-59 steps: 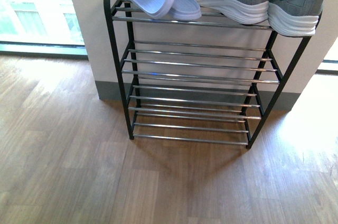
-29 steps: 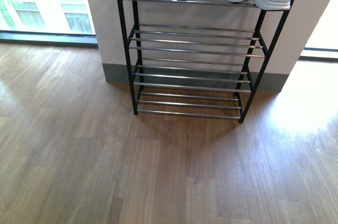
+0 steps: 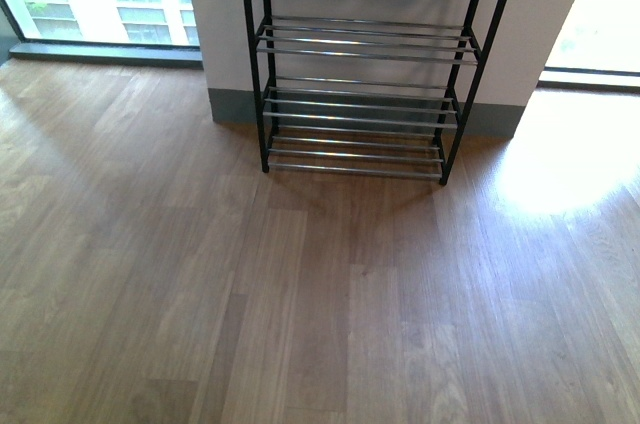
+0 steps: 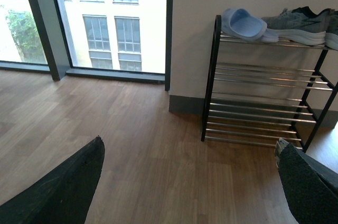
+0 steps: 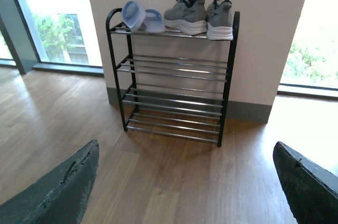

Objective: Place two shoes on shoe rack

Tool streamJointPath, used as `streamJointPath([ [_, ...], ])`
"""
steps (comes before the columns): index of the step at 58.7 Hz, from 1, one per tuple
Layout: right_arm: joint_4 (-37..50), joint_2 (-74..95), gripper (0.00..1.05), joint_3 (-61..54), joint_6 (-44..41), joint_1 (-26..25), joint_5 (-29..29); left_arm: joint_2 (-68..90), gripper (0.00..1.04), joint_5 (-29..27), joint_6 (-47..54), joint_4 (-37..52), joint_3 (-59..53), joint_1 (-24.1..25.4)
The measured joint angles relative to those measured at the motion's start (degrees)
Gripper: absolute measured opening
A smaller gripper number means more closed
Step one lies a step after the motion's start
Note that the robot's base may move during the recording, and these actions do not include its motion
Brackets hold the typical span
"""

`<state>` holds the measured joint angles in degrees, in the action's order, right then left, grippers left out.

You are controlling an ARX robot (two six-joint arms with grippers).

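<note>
standing against the pale wall, the black-framed rack with shelves of thin chrome rods (image 5: 174, 76) carries all the shoes on its top shelf. in the right wrist view the pair of grey knit sneakers with thick white soles (image 5: 199, 17) sits on the right part of that shelf, heels facing the camera, the two shoes side by side and nearly touching. the pair of light-blue moulded slides (image 5: 141, 17) sits on the left part, just beside the sneakers; one slide is tilted up on its edge and leans over the other. the three lower shelves hold nothing.

the left end effector (image 4: 190, 182) is released, its two dark fingers (image 4: 63, 187) spread wide with only the brown wooden floor (image 4: 158, 171) between them. the right end effector (image 5: 185, 182) is released as well and grasps nothing. in the front view only the soles of the shoes show at the top edge, and neither arm is visible there.

the rack lies ahead of both end effectors and well apart from them, with its long axis running across the robot's line of sight. the right wrist camera faces the rack squarely, while the left one sees it off to one side, so the right arm seems better lined up; which one is truly nearer cannot be told. judging from how things lie, the placing looks finished, and no shoe is seen on the floor.
</note>
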<state>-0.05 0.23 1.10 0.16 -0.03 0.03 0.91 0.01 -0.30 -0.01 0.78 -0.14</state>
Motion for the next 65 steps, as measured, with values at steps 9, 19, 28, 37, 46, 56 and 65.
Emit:
streamJointPath([
  [9, 0.0, 0.0, 0.96, 0.0, 0.0, 0.0, 0.0, 0.0, 0.95, 0.0, 0.0, 0.0, 0.0, 0.0],
  [19, 0.0, 0.0, 0.96, 0.0, 0.0, 0.0, 0.0, 0.0, 0.95, 0.0, 0.0, 0.0, 0.0, 0.0],
  [28, 0.0, 0.0, 0.96, 0.0, 0.0, 0.0, 0.0, 0.0, 0.95, 0.0, 0.0, 0.0, 0.0, 0.0],
  [37, 0.0, -0.1, 0.96, 0.0, 0.0, 0.0, 0.0, 0.0, 0.95, 0.0, 0.0, 0.0, 0.0, 0.0],
  [46, 0.0, -0.1, 0.96, 0.0, 0.0, 0.0, 0.0, 0.0, 0.95, 0.0, 0.0, 0.0, 0.0, 0.0],
  [56, 0.0, -0.1, 0.96, 0.0, 0.0, 0.0, 0.0, 0.0, 0.95, 0.0, 0.0, 0.0, 0.0, 0.0],
  [65, 0.0, -0.1, 0.96, 0.0, 0.0, 0.0, 0.0, 0.0, 0.95, 0.0, 0.0, 0.0, 0.0, 0.0],
])
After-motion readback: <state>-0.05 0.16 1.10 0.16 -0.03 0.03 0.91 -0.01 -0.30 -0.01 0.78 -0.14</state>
